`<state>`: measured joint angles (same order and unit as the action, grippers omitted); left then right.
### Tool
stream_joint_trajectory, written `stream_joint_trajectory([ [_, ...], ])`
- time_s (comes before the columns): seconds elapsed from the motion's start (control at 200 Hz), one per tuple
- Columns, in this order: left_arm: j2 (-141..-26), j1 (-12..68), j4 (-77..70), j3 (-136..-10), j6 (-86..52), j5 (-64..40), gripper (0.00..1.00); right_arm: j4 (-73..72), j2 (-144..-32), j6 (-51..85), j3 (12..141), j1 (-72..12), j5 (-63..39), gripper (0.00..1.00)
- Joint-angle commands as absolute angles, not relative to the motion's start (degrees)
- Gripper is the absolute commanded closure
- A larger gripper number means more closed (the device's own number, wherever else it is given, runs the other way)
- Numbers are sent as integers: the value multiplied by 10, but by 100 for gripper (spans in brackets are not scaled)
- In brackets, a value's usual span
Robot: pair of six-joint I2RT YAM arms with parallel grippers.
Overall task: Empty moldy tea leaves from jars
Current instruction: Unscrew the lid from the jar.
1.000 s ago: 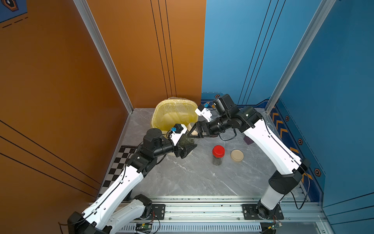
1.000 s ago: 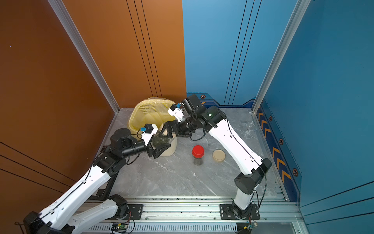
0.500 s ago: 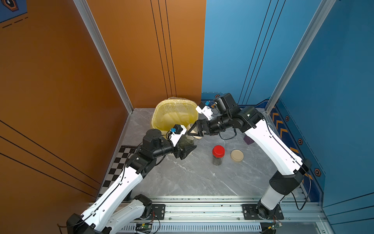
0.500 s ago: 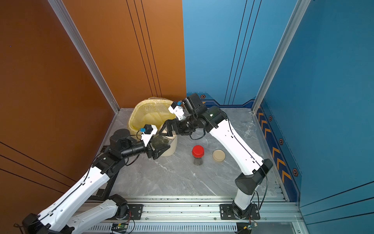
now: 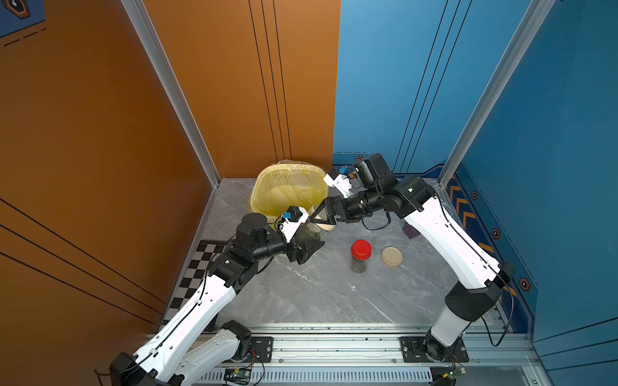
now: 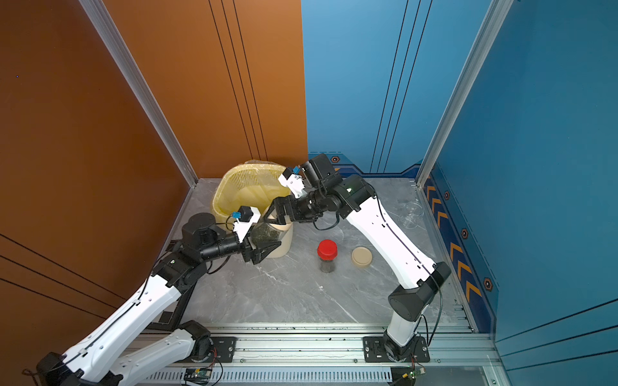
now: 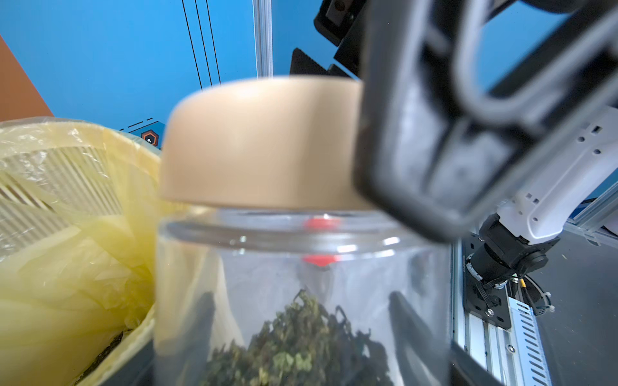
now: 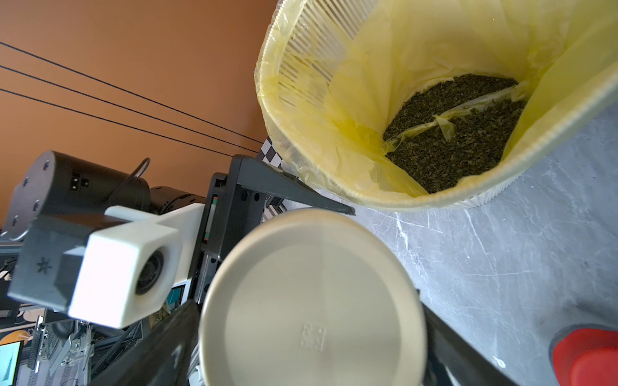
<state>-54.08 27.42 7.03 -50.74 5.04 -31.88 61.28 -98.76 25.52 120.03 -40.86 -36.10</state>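
Beside the yellow-bagged bin (image 8: 267, 110), the left tool (image 5: 309, 241) is clamped on a clear jar (image 7: 301, 267) of tea leaves (image 7: 294, 347). The right tool (image 5: 319, 219) straddles its beige lid (image 8: 311, 294); whether it grips, I cannot tell. Outward, dumped leaves (image 8: 451, 140) lie in the bin and a loose lid (image 5: 391, 256) rests on the table (image 5: 301, 294), so about one jar looks emptied. The red-lidded jar (image 5: 360, 255) is still capped. The beige lid's embossed mark (image 8: 312, 336) is unreadable.
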Motion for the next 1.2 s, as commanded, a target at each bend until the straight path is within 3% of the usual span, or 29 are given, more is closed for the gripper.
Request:
stream_joint_trajectory([
  [0.0,-521,274,40,-513,51,-340,38,599,-980,255,1194,-406,-361,5],
  [0.27,-519,273,40,-515,45,-345,38,599,-980,245,1190,-388,-369,14],
  [1.196,-509,256,21,-512,25,-364,38,530,-948,176,1117,-382,-436,15],
])
